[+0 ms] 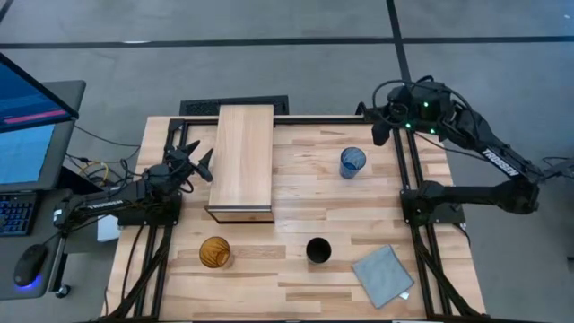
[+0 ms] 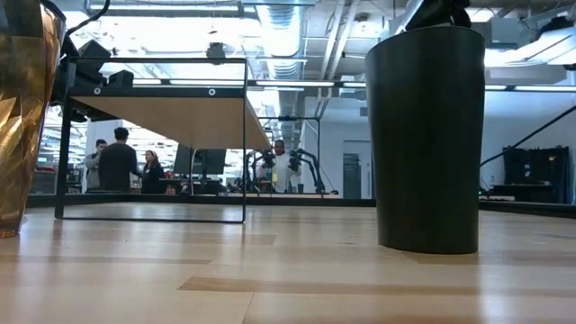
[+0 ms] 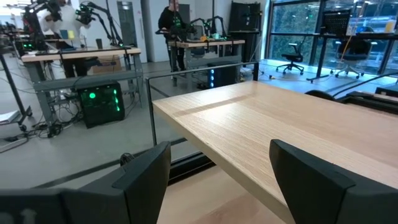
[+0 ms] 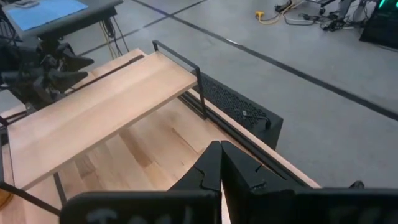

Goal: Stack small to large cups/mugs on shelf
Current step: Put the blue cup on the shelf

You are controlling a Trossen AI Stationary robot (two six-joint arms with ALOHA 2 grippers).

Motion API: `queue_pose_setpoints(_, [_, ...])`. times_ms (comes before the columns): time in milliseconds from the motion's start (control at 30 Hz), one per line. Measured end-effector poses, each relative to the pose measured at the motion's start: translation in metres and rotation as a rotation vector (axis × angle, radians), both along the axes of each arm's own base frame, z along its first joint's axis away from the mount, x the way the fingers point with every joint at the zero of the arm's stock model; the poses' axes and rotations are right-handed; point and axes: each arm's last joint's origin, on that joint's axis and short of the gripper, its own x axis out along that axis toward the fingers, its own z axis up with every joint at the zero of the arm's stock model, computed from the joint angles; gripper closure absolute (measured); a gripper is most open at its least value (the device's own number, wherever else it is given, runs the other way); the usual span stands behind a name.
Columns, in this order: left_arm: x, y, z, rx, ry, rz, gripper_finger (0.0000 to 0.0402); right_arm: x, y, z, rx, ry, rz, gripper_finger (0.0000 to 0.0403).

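The table (image 1: 296,278) is made of long, pale wooden slats with a dark metal frame around it. On it stands the shelf (image 1: 242,157), a long flat board of smooth light wood held up on thin black metal legs. From the low view you can see right under the shelf (image 2: 171,112), because its sides are only thin bars.

Three cups stand on the table, none on the shelf. The blue cup (image 1: 352,162) is see-through and round, and it stands to the right of the shelf, well apart from it. The black cup (image 1: 317,250) is plain and dark, with smooth sides that get a bit wider toward the top; it stands near the front of the table. In the low view the black cup (image 2: 427,135) looks tall and matte. The amber cup (image 1: 214,252) is golden brown and shiny, with ridges in its glassy wall, and it stands in front of the shelf, to the left of the black one.

A grey-blue cloth (image 1: 383,275) lies flat and folded near the front right corner.

The left gripper (image 1: 199,160) waits just beside the left side of the shelf, its two dark fingers (image 3: 146,174) spread wide with nothing between them. The right gripper (image 1: 380,126) hangs over the back right corner of the table, its fingers (image 4: 211,168) pressed together and holding nothing.
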Motion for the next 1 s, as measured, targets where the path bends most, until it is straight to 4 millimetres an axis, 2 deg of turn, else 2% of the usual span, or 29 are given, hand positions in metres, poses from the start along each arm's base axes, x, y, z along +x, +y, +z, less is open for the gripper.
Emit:
queue_pose_setpoints(200, [0.0,0.0,0.0,0.0,0.0,0.0,0.0136,-0.001,0.001,0.001,0.011,-0.011,-0.008,0.0361])
queue_pose_setpoints(567, [0.0,0.0,0.0,0.0,0.0,0.0,0.0136,-0.004,0.005,-0.008,0.082,0.071,-0.003,0.0298])
queue_pose_setpoints(767, [0.0,0.0,0.0,0.0,0.0,0.0,0.0136,-0.004,0.006,-0.009,0.086,0.078,0.004,0.029])
queue_pose_setpoints(900, [0.0,0.0,0.0,0.0,0.0,0.0,0.0136,0.001,0.003,-0.019,0.224,0.111,-0.065,0.0294])
queue_pose_setpoints(1000, [0.0,0.0,0.0,0.0,0.0,0.0,0.0136,0.008,-0.001,-0.034,0.344,0.22,-0.114,0.0297])
